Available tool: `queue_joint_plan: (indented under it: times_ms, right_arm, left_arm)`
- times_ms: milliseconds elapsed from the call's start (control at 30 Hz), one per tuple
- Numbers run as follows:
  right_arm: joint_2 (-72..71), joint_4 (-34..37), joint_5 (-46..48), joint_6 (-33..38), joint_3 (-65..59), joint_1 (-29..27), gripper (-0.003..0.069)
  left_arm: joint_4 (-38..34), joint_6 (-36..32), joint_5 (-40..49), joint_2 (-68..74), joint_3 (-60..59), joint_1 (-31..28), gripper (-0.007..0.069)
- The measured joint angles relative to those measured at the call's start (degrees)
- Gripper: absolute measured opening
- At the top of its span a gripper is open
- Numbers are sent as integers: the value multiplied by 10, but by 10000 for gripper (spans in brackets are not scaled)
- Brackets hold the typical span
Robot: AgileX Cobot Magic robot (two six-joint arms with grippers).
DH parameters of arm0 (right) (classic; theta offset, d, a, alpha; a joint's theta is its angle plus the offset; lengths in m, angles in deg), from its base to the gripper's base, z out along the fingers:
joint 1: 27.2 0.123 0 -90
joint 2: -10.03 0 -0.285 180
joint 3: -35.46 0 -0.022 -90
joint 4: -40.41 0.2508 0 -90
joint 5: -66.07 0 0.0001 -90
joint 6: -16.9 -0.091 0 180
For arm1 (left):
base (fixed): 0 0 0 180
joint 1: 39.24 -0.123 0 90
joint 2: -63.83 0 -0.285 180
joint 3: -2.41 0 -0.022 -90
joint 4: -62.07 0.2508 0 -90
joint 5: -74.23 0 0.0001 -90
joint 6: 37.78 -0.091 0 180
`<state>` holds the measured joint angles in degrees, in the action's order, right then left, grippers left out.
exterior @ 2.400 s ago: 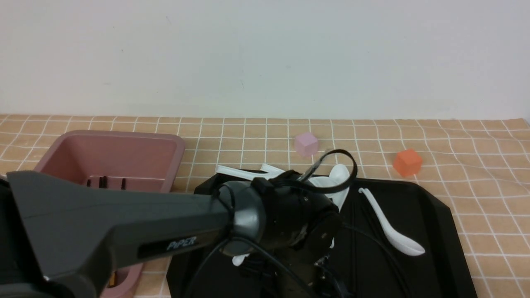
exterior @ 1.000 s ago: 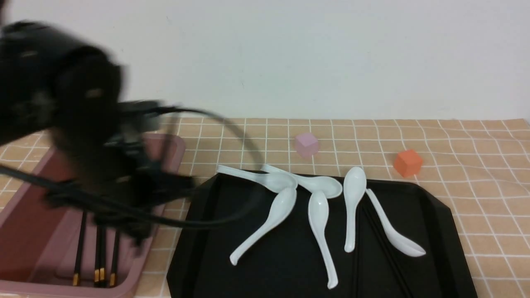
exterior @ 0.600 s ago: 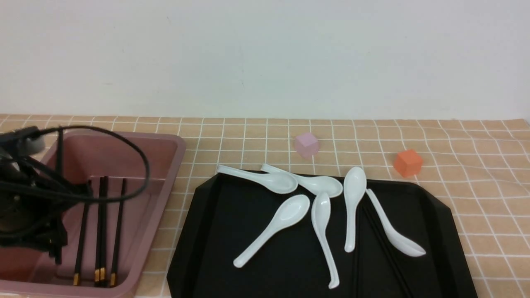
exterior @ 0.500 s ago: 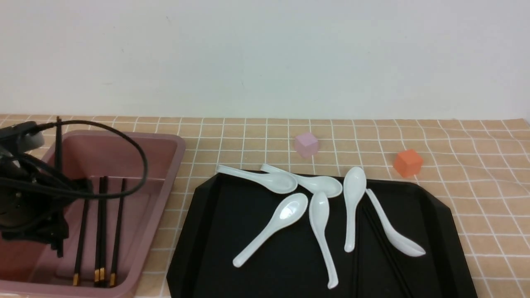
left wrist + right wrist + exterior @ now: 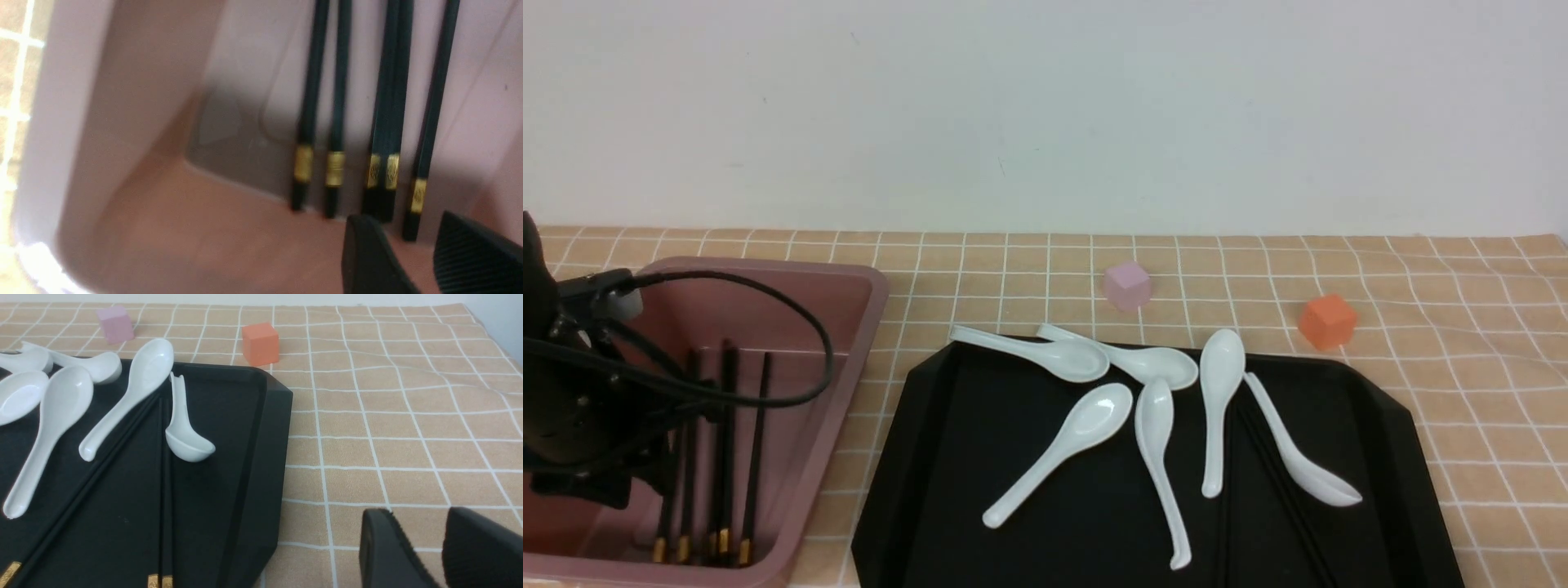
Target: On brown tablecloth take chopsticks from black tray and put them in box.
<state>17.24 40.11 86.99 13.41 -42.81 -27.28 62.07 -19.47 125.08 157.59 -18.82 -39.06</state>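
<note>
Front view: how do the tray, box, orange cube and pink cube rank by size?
1. black tray
2. box, partly hidden
3. orange cube and pink cube: about alike; orange sits nearer.

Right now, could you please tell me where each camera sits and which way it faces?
Front view: between the arms, facing forward over the brown tablecloth to the wall; left arm shows over the box.
Left wrist view: on the left wrist, looking down into the box at five chopsticks; left gripper shows.
Right wrist view: on the right wrist, looking across the black tray; right gripper shows.
Shared: front and right wrist both show spoons and orange cube.
</note>
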Motion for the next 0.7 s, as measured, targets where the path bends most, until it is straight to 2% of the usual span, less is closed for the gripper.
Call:
queue_joint_plan:
  times_ms: [133, 233, 433, 567, 667, 700]
  right_arm:
    - [0, 0, 0, 0, 0, 0, 240]
    - [0, 0, 0, 0, 0, 0, 240]
    - [0, 0, 0, 0, 0, 0, 240]
    - [0, 0, 0, 0, 0, 0, 240]
    - [0, 0, 0, 0, 0, 0, 240]
    - [0, 0, 0, 0, 0, 0, 240]
  left_arm:
    - [-3, -3, 18, -24, 5, 0, 260]
    - [-3, -4, 40, -63, 5, 0, 220]
    - [-20, -22, 63, -207, -29, 0, -2]
    - [-54, -65, 46, -346, -97, 0, -13]
    - [-75, -73, 22, -426, -143, 0, -13]
    - [-98, -76, -9, -501, -187, 0, -13]
